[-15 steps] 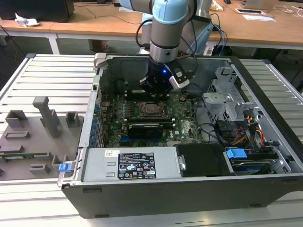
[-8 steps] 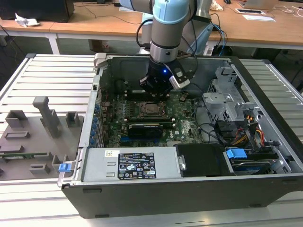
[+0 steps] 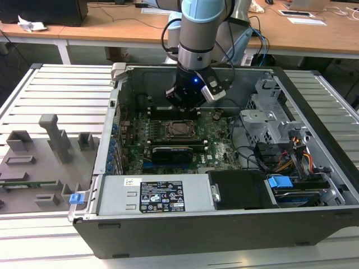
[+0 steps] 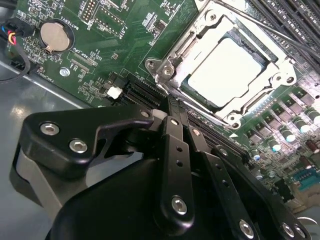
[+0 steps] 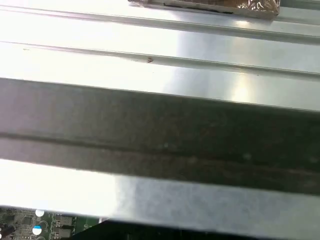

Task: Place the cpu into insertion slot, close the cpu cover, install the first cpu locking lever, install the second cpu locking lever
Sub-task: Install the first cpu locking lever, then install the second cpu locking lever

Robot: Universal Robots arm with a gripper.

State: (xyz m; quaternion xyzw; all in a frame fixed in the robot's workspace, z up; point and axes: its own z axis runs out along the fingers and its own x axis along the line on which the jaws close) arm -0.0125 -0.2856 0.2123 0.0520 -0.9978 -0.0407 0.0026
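The cpu (image 4: pixel 225 70) shows its silver top lying flat in the insertion slot (image 3: pixel 168 130) on the green motherboard inside the open computer case. The cpu cover (image 4: pixel 200 30), a silver metal frame, lies down around the chip. In the exterior view my gripper (image 3: pixel 182 103) hangs just behind the socket, low over the board. In the second wrist view its black fingers (image 4: pixel 172 135) run together to a tip beside the socket's near corner (image 4: pixel 156 70), and the gripper (image 4: pixel 168 106) looks shut with nothing in it. I cannot tell how the locking levers stand.
A black card with a fan grille (image 3: pixel 171 152) lies in front of the socket. The power supply (image 3: pixel 160 196) fills the case's front. A drive cage (image 3: pixel 269 120) and cables stand on the exterior view's right, and grey fixtures (image 3: pixel 56 137) on its left. Memory slots (image 4: pixel 290 20) flank the socket.
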